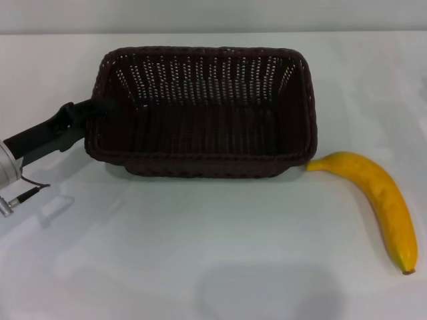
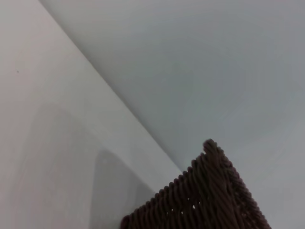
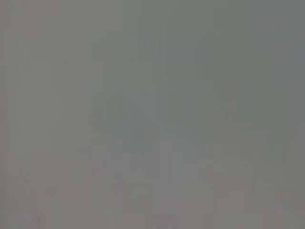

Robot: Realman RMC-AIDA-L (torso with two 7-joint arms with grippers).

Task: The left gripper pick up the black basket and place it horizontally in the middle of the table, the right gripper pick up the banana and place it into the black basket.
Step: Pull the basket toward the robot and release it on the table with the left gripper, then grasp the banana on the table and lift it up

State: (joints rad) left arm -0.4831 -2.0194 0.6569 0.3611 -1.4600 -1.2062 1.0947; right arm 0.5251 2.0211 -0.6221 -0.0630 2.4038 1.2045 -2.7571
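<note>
Where the left gripper reaches in from the left, its black jaws meet the left short rim of the black basket; they are opening around that rim, letting it go, though the contact itself is dark against the weave. Silver wrist and a thin cable trail behind it, down toward the near left edge of the surface. Basket sits with its long side running left to right, open side up, nothing inside. Left wrist view: only a braided basket corner against the pale surface. Banana lies on the surface just beside the basket's near right corner, its stem end touching or nearly touching that corner, body curving away toward the near right, brown tip farthest from the basket. Right gripper: not seen; right wrist view shows plain grey only.
</note>
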